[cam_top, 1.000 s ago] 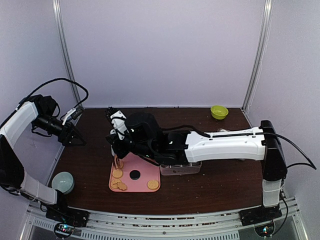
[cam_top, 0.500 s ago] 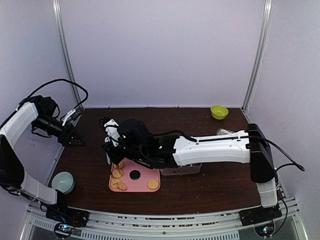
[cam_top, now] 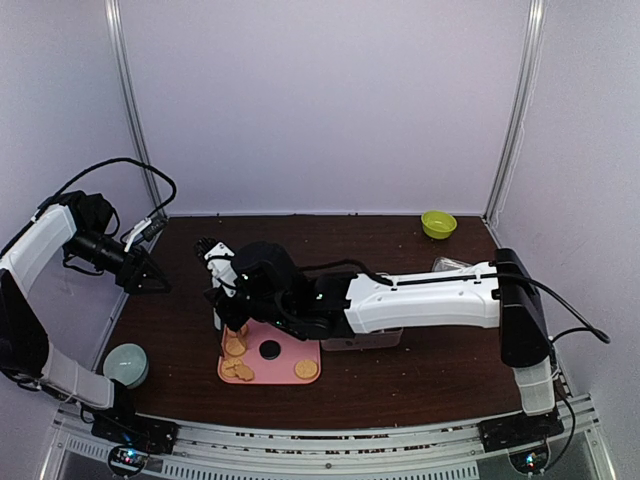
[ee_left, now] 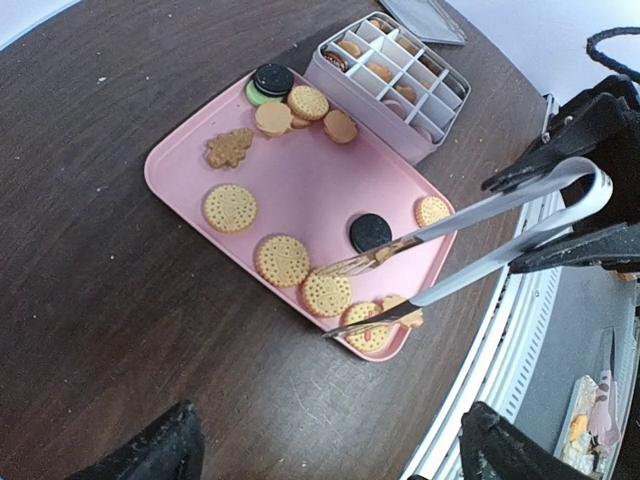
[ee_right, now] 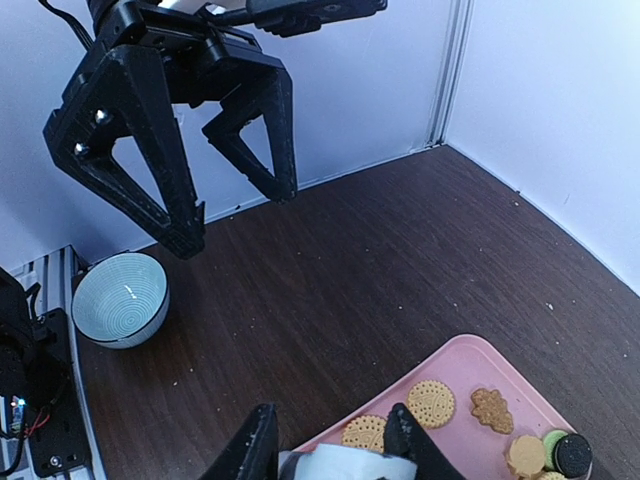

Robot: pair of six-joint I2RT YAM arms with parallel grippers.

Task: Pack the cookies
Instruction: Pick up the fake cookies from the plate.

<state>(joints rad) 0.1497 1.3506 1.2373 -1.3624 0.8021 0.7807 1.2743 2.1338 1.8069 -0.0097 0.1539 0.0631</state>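
Note:
The cookies lie scattered on a pink tray: golden rounds, a leaf shape, two dark ones and a green one. More fill the compartments of a white box at the tray's right side. My right gripper is shut on metal tongs, whose spread tips hover over the cookies at the tray's near corner. No cookie is clearly between the tips. My left gripper is open and empty, raised at the table's left edge.
A pale blue bowl sits on the table at the near left. A small green bowl stands at the back right. A clear lid lies beyond the box. My right arm spans the table and covers most of the box.
My right arm has shifted slightly left, keeping the tongs at the tray's left side, and the tongs' tips have spread wider. The left arm has not moved.

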